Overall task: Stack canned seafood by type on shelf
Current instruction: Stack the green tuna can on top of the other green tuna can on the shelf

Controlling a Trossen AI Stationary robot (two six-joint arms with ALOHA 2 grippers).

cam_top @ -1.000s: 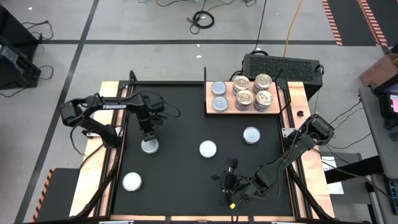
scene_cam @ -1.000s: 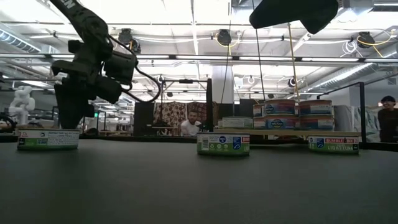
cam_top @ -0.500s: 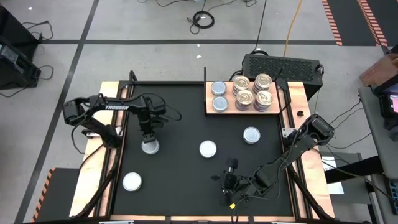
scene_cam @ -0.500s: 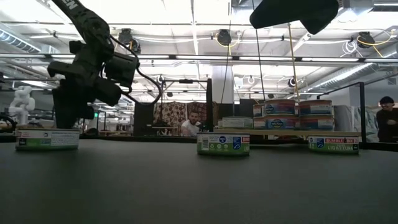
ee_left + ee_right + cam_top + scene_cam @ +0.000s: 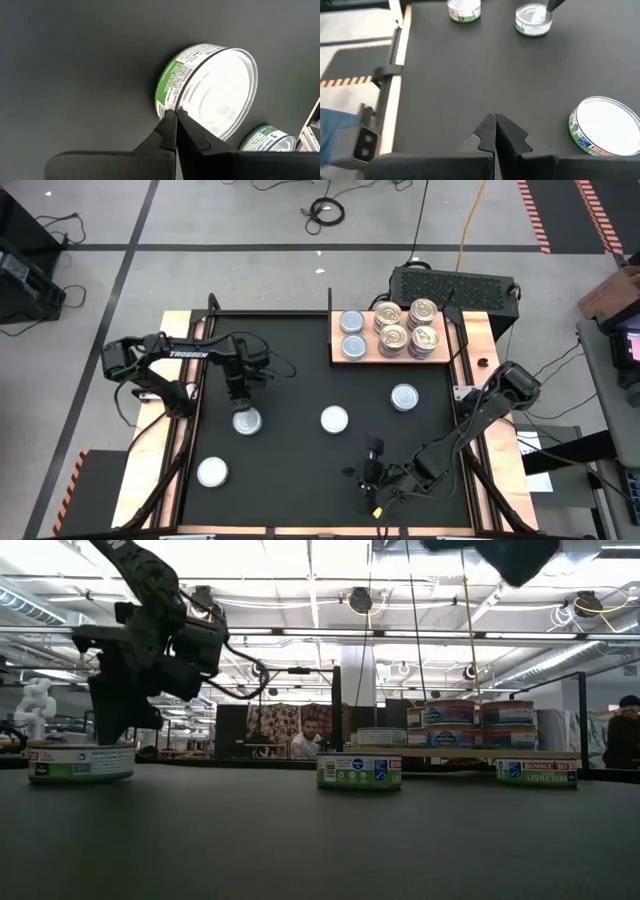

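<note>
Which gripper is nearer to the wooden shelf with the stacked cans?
Left. The left gripper hovers across the black mat from the shelf; the right gripper sits at the mat's near edge.

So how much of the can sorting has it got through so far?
The shelf holds two silvery cans and gold-topped stacks. The left gripper holds a loose can by the rim. That one and three other cans still lie on the black mat.
</note>
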